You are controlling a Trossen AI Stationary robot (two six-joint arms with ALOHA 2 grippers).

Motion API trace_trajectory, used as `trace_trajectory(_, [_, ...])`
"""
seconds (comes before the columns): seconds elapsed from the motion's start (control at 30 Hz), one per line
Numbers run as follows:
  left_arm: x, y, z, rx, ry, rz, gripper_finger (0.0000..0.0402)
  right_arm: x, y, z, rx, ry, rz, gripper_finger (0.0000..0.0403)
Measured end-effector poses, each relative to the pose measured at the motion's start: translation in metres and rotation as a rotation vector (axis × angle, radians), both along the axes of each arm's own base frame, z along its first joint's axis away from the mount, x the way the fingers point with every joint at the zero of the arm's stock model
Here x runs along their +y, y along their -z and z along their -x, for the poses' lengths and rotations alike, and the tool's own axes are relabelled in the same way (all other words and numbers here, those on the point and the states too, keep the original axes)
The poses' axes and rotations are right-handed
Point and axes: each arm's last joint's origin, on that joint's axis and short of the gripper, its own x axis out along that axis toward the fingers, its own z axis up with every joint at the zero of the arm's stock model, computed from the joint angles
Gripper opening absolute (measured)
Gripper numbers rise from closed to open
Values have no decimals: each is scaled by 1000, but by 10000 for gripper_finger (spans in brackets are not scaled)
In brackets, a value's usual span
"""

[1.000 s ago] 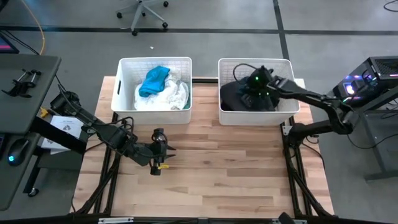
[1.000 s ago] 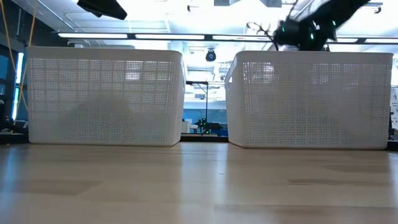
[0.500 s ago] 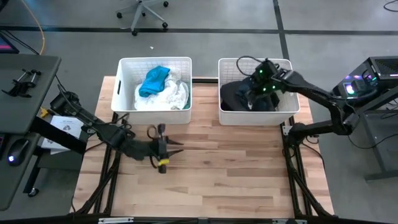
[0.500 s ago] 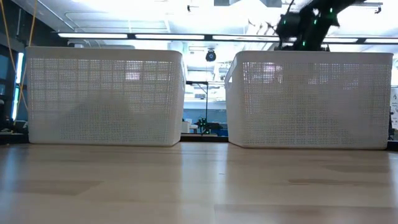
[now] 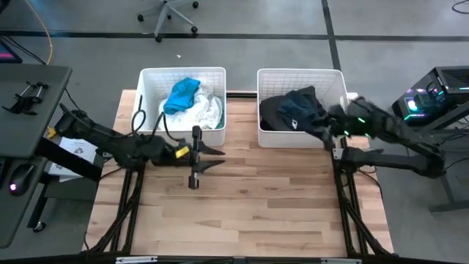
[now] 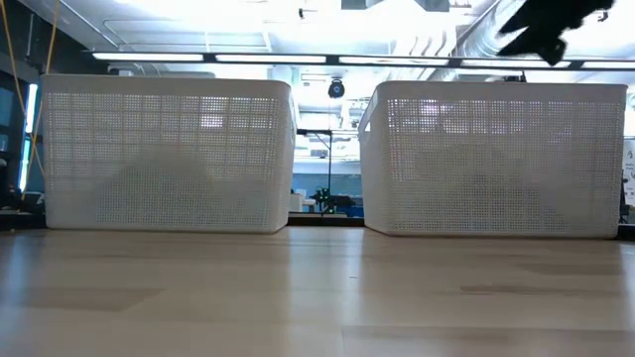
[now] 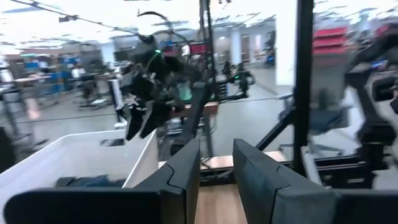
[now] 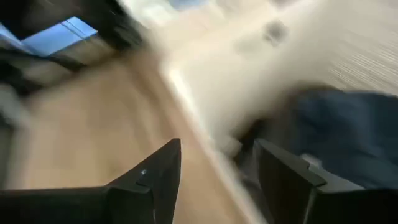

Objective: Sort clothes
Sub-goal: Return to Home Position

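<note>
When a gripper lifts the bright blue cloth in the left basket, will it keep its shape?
Probably not: the blue cloth lies crumpled over the white clothes, so it should hang limp. It looks thin, so it is likely light. It touches the white clothes and may drag one along.

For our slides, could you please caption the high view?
Light clothes in left basket, dark clothes in right basket; left gripper over the table, right gripper at that basket's corner, both open.
</note>
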Motion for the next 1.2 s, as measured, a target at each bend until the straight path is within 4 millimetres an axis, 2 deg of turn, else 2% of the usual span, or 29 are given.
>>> trace_trajectory(0.1, [13,-7,3,-29,43,33,83,20,11,20,-260,-165,-44,188])
trace_trajectory(0.2, [25,-13,8,-46,38,54,83,34,26,28,-523,-387,-75,188])
trace_trajectory(0.33, [36,-16,15,-20,3,51,83,43,57,31,-688,-559,-76,188])
trace_trajectory(0.47, [39,-13,22,52,-4,67,83,46,92,25,-666,-596,-84,188])
trace_trajectory(0.6, [37,-5,30,168,6,73,83,49,114,15,-682,-594,-60,188])
trace_trajectory(0.73, [33,1,36,240,1,82,83,54,134,6,-801,-651,15,188])
trace_trajectory(0.83, [27,2,37,247,-5,75,83,57,138,5,-828,-680,41,188])
trace_trajectory(1.0, [21,4,39,268,-31,54,83,59,140,5,-812,-615,104,188])
trace_trajectory(1.13, [20,8,41,279,-56,63,83,58,153,2,-659,-539,147,188])
trace_trajectory(1.2, [22,17,45,263,-88,84,83,57,162,1,-565,-516,148,188])
